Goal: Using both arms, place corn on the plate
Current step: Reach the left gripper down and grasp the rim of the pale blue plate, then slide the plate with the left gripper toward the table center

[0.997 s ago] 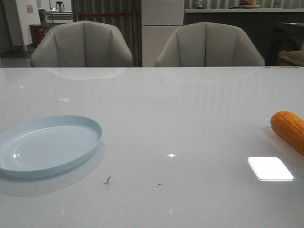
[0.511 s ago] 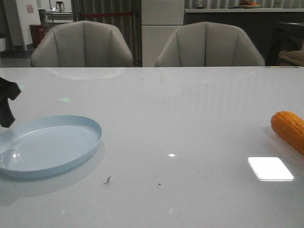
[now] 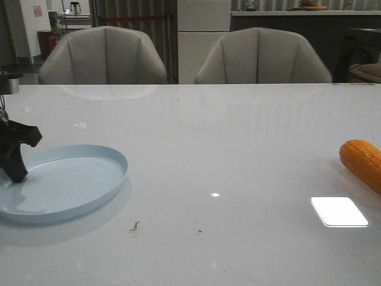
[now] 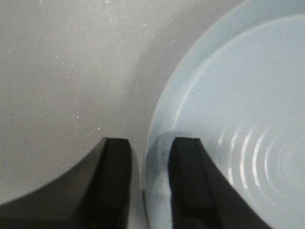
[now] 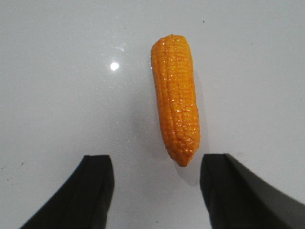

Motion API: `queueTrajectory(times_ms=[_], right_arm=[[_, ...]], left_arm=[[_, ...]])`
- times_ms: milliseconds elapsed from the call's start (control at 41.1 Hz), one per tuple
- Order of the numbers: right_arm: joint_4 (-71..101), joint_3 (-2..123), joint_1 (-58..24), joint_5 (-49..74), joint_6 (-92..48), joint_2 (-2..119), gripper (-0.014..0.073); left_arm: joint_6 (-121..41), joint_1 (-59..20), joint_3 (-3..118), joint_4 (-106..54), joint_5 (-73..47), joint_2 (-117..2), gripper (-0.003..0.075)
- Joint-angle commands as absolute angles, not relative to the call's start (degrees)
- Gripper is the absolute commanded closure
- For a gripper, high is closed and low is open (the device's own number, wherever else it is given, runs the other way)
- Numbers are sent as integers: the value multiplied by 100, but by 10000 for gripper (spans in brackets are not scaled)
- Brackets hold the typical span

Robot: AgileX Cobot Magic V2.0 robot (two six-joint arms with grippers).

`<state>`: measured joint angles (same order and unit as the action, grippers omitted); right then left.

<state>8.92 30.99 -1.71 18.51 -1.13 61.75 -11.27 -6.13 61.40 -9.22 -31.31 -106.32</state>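
Observation:
The pale blue plate (image 3: pixel 71 182) lies on the white table at the left. My left gripper (image 3: pixel 16 173) is down at its left rim. In the left wrist view the gripper (image 4: pixel 150 143) straddles the plate (image 4: pixel 248 95) rim, one finger inside and one on the table side, jaws narrowly apart with small gaps to the rim. The orange corn (image 3: pixel 363 164) lies at the right edge of the table. In the right wrist view my right gripper (image 5: pixel 157 164) is open and empty well above the table, with the tapered tip of the corn (image 5: pixel 176 105) between its fingertips, untouched.
Two grey chairs (image 3: pixel 104 56) (image 3: pixel 262 56) stand behind the table's far edge. A bright light reflection (image 3: pixel 338 211) lies on the table near the corn. A small speck of debris (image 3: pixel 134 226) lies in front of the plate.
My left gripper has come in from the left edge and lowered onto the plate's left rim. The plate and the corn have not moved.

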Motion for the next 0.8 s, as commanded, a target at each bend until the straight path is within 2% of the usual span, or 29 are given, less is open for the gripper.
queueTrajectory(times_ms=[0,49,194,462,778], right_arm=[[904,3304,-166,1521,-147,6114,84],[904,3304,-166,1521,-147,6114,84],[904,3304,-166,1521,-147,6114,84],[904,3304,-166,1545,-147,6114,84],[904,3304,-166,1545,-147,6114,84]], left_arm=[[-1123,-650,6253,-959,-3029,-10464,637],[-1123,-650,6253,-1020,-3029,-10464,615],[-1123,-650,6418,-1652,-3138,-10464,618],[-1123,-705,7544,-2613,-3955,-10453,617],[-1123,-1479,8428,-3038,-3877,-10498,617]])
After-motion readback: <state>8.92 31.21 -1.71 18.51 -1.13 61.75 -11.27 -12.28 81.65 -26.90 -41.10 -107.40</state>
